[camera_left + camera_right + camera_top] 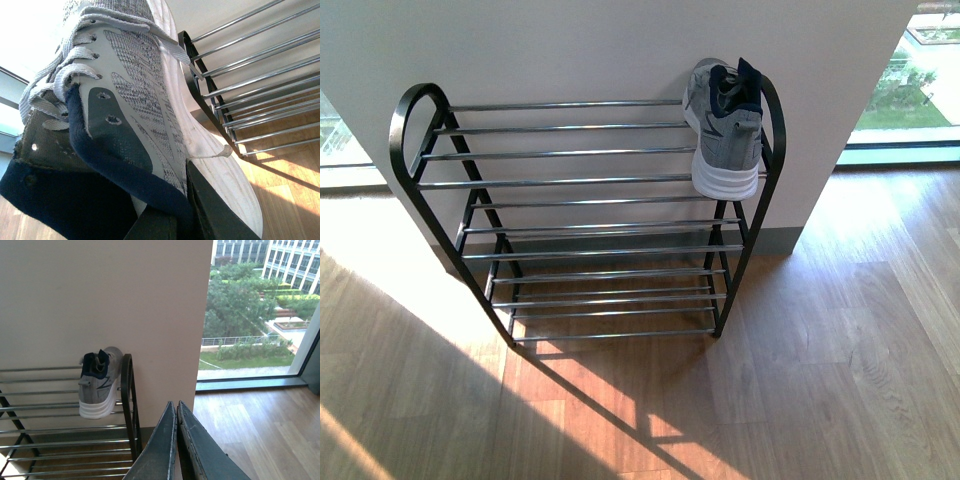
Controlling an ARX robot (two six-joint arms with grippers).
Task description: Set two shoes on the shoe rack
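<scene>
Grey sneaker on the top tier of the shoe rack, 1 o'clock in the front view. Only the left wrist view shows a second sneaker, collar clamped by the left gripper; right gripper closed, empty.

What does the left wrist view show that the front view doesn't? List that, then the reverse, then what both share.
Left wrist only: a second grey knit sneaker close up, its navy collar pinched between the left fingers. Front only: the other sneaker resting on the top shelf at the right end of the shoe rack, and the white wall. Both: the rack's silver rods, a black upright and the wood floor.
</scene>
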